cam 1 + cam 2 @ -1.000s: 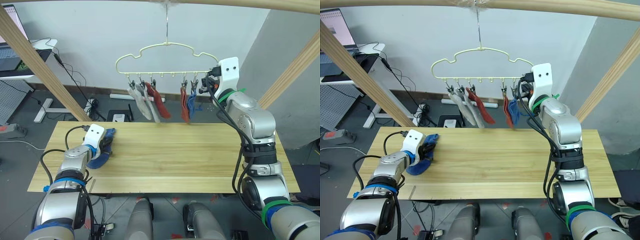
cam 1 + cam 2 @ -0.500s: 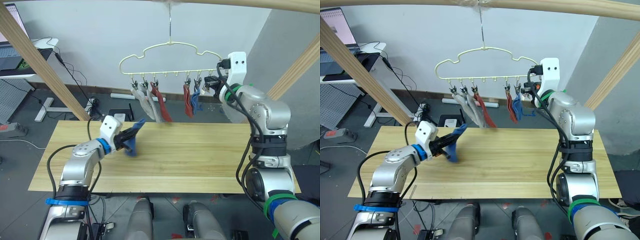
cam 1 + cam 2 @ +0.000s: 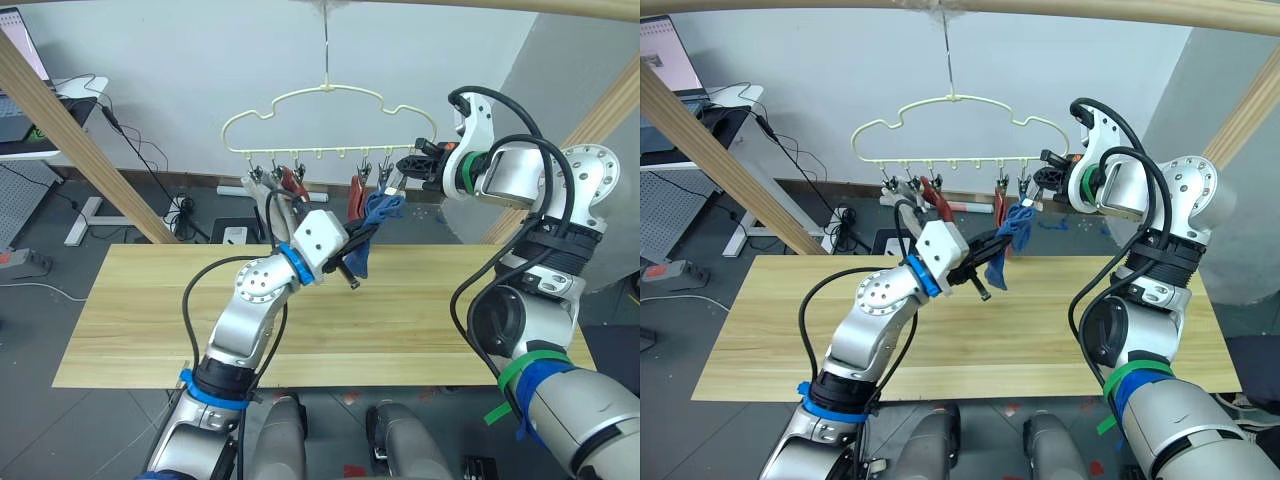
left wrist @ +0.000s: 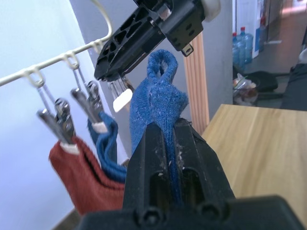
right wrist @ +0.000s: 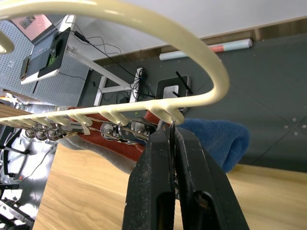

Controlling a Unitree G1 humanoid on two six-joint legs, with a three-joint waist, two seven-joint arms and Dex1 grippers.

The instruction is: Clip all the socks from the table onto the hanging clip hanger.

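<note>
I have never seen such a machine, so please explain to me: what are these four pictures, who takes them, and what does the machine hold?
This is a humanoid robot with two arms. Each arm ends in a pincer of two black fingers. The two wide pictures come from cameras in its head, looking down over a wooden table. The two close pictures come from cameras on its wrists.

The left pincer is shut on a blue sock and lifts it toward a pale-yellow clip hanger that hangs above the table. The right pincer is shut on the end clip of the hanger, at the robot's right.

Grey socks, rust-red socks and another blue sock already hang from the other clips.
</note>
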